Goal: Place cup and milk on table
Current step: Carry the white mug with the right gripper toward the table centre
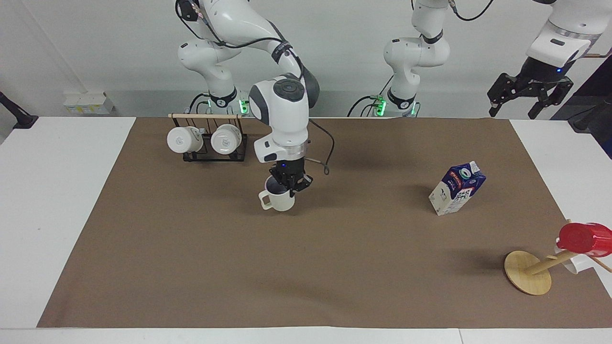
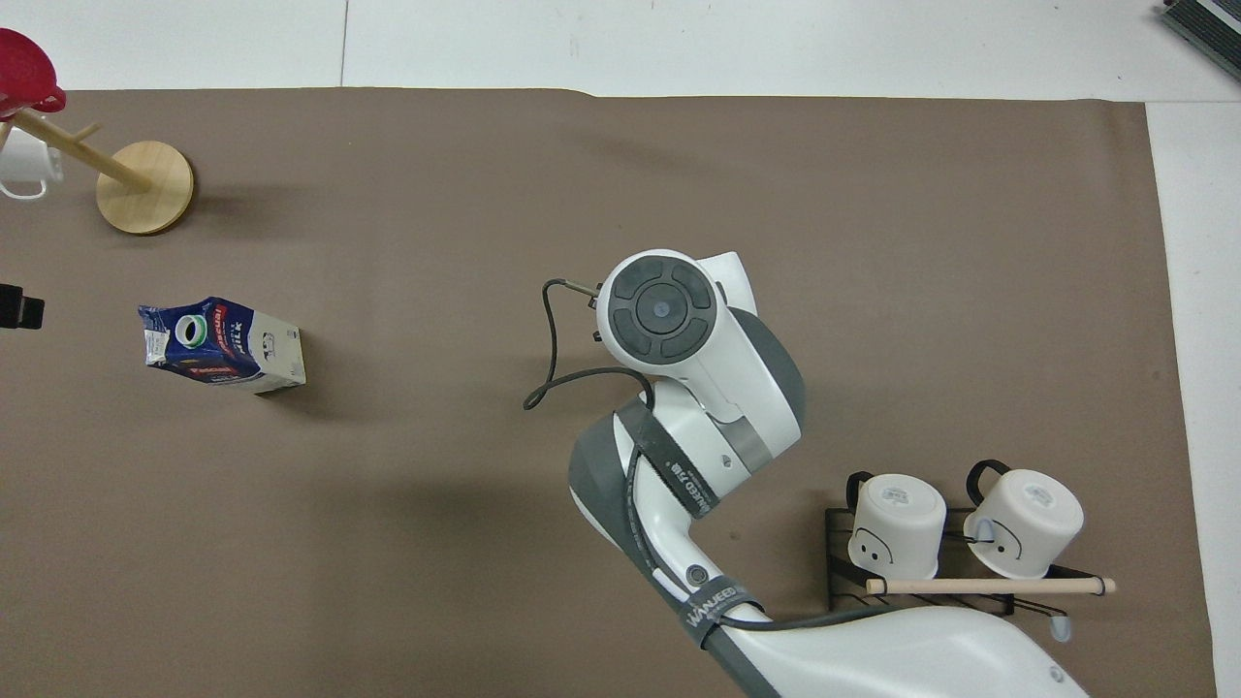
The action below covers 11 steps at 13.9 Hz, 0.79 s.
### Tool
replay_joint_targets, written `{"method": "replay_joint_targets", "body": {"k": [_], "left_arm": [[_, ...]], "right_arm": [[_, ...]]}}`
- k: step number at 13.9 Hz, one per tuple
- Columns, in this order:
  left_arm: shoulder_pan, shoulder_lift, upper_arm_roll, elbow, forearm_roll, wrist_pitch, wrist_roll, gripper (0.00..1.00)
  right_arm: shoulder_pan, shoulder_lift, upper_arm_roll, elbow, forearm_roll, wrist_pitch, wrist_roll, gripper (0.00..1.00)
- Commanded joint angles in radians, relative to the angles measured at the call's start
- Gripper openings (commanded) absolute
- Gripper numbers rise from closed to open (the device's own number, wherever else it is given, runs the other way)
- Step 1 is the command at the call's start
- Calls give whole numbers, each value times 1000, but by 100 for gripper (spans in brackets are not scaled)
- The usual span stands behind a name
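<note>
Gripping the cup (image 1: 278, 199) by its rim, my right gripper (image 1: 290, 183) hangs over the middle of the brown mat, one finger inside the mouth and one outside, pressed onto the wall. From overhead my own arm hides both the gripper and the cup. I cannot tell whether the cup's base touches the mat or sits just above it.

From largest to smallest: the table (image 1: 57, 200) is white, and the brown mat (image 1: 306, 267) covers most of it. My right arm (image 2: 679, 388) reaches from its base out over the mat's centre. My left gripper (image 1: 529, 93) waits raised at the left arm's end of the table, its fingers spread apart and holding nothing.

A black wire rack (image 2: 931, 572) with a wooden rod sits on the mat close to my right arm's base, and two white mugs (image 2: 897, 523) lie in it on their sides. A wooden mug tree (image 1: 528, 272) stands upright at the left arm's end, farther from me than the milk, with a red cup (image 1: 584, 239) hung on it.

The milk (image 1: 456, 188) stands upright on the mat toward the left arm's end, well apart from the cup, with nothing touching it.
</note>
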Motion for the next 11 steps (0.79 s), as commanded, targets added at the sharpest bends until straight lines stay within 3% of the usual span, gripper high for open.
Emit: {"method": "replay_joint_targets", "body": {"k": [1,11], "left_arm": [[-5,0,5,7,-3,-6,0,100],[-5,1,5,8,-3,-4,-1,100]], "right_arm": [[17,30,0,16,-46,36,32,0],[31,24,3,-63,-47,139,23,0]]}}
